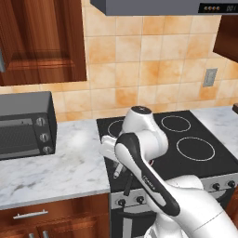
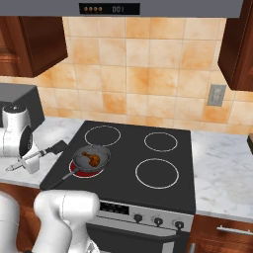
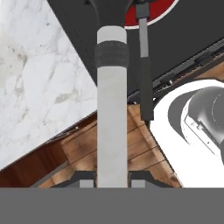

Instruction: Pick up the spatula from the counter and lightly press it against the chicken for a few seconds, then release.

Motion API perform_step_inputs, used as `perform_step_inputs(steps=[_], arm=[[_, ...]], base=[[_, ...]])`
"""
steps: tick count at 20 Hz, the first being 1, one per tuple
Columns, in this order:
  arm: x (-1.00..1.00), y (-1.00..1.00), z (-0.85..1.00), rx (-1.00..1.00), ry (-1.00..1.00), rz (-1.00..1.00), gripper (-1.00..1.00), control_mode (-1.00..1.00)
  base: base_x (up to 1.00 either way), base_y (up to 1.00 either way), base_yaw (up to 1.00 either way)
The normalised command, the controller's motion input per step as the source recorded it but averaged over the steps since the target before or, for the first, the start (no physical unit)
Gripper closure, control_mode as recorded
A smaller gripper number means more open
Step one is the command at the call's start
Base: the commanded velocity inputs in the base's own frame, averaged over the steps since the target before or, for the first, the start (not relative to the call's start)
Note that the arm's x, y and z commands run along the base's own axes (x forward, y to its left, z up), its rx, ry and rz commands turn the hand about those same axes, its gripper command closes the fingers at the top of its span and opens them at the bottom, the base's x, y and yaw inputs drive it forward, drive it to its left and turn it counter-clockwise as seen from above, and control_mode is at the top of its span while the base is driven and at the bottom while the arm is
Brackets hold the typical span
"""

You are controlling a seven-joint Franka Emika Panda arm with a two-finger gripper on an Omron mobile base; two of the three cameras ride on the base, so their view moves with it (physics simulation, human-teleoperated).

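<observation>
gripping the spatula point(image 2: 49, 149) firmly in the gripper point(image 3: 112, 180), pinching its pale grey handle from both sides between the two dark finger tips point(image 3: 85, 179) at the bottom of the hand view. holding it at the front left corner of the stove point(image 2: 123, 190) in the right base view, tilting it so that the black blade is pointing up toward the pan point(image 2: 99, 148) and the grey butt end is dipping down and away to the left. holding the blade just short of the pan's rim, near the chicken point(image 2: 90, 158) but apart from it. finding that browned chicken piece sitting in the middle of the pan, over the front left burner point(image 3: 153, 11), glowing red underneath. looking along the spatula in the hand view, past a dark collar toward the black blade at the top edge, crossing above the slanting line where the marble counter point(image 3: 39, 78) is meeting the black stove top, with wooden cabinet fronts point(image 3: 109, 148) lower down. running close beside the thin dark pan handle point(image 3: 145, 74), nearly parallel to it, without being able to tell whether touching or apart. poking the grey handle end out beneath the white arm point(image 1: 139, 158) in the left base view, well apart from the toaster oven point(image 1: 25, 125) standing on the counter to the left.
</observation>
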Motion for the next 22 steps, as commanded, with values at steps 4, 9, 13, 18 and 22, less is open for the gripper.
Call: perform_step_inputs(steps=[4,9,13,18,22], arm=[[0.0,-0.1,0.05,-0.07,0.0,0.0,1.0,-1.0],[0.0,-0.13,0.02,0.02,0.0,-0.04,1.0,-1.0],[0.01,-0.13,0.0,0.13,0.0,-0.12,1.0,-1.0],[0.06,-0.1,0.0,0.08,0.03,-0.04,1.0,-1.0],[0.03,-0.1,0.0,0.02,0.02,-0.01,1.0,-1.0]], base=[[0.0,0.0,0.0],[0.0,0.0,0.0],[0.0,0.0,0.0],[0.0,0.0,0.0],[0.0,0.0,0.0]])
